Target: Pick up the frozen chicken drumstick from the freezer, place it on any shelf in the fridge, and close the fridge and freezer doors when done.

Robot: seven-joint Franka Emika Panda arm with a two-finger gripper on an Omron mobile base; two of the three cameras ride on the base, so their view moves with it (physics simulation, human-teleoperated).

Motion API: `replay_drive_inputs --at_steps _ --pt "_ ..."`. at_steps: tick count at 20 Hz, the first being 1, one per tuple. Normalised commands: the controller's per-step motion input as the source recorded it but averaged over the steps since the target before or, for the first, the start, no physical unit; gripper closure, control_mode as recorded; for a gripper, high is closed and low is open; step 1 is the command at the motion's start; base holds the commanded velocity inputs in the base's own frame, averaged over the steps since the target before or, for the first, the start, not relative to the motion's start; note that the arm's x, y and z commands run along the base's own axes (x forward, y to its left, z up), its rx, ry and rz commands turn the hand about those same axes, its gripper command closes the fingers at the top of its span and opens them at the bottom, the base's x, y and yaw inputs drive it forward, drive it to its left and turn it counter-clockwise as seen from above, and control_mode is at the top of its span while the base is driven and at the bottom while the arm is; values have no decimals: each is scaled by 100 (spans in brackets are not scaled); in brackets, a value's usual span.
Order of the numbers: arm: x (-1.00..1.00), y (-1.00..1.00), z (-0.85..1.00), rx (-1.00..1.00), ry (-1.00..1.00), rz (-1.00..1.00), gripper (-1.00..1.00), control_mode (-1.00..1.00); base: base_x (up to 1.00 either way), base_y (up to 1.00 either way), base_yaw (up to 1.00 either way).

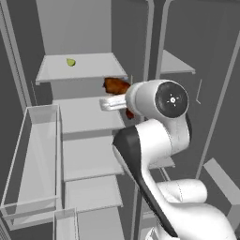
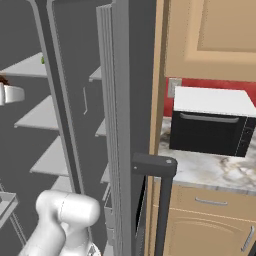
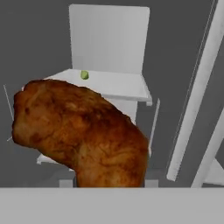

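With the fingers clamped on the chicken drumstick (image 1: 116, 86), held in the air in front of the fridge's broad shelves (image 1: 86, 115), the placing step is underway; next, carry it forward over a shelf and release.

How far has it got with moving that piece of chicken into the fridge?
Picking up looks done: the drumstick is off the freezer shelves and held in the gripper, jaws shut on it. It now hangs in front of the fridge's broad shelves, below the one with the small green fruit. Left to do: set it on a shelf, let go, and close both doors, which stand open.
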Motion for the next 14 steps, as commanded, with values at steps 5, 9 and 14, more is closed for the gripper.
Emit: replay_drive_inputs --at_steps 5,9,14 --pt "88 49 30 0 0 0 100 -100 0 0 0" --pt "97 16 7 -4 0 0 100 -100 0 0 0" --pt "89 0 -7 -2 9 0 100 -100 0 0 0"
